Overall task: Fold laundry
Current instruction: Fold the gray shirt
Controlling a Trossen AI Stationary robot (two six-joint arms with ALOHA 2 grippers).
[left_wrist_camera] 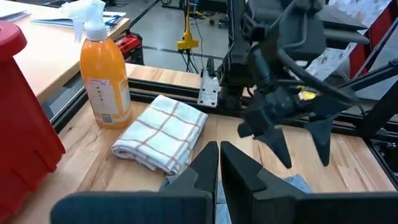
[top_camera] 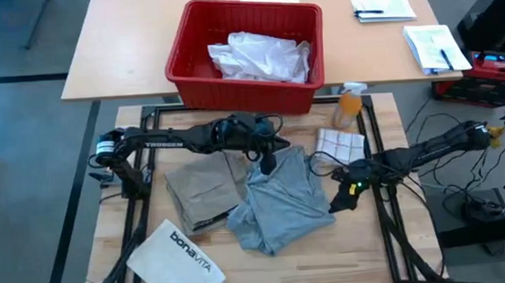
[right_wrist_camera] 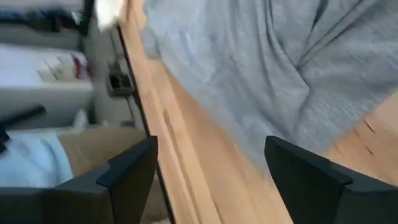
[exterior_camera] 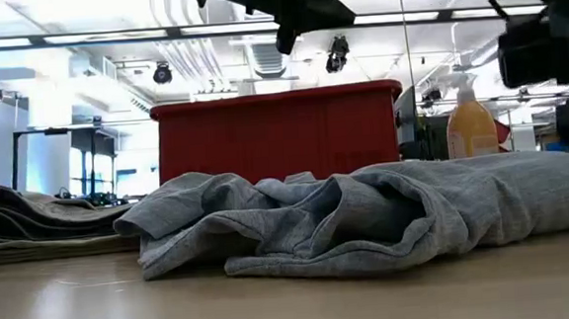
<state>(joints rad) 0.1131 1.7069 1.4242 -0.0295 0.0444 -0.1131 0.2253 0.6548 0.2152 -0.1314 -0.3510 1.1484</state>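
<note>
Grey T-shirt (top_camera: 285, 201) lies between closed left end effector (top_camera: 268, 165) and spread right end effector (top_camera: 344, 195).

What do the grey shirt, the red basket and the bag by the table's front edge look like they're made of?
Grey T-shirt: soft knit fabric, matte, lying in loose rumpled folds. Red basket: rigid moulded plastic by the look, smooth walls with slight sheen. White bonavita bag: likely stiff paper or coated plastic, lying flat and uncreased; cannot tell which.

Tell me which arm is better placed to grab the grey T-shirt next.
Probably the right. The right hand is open at the grey T-shirt's edge. The left hand is over the shirt's top edge, but its fingers are shut and would need to open first.
</note>
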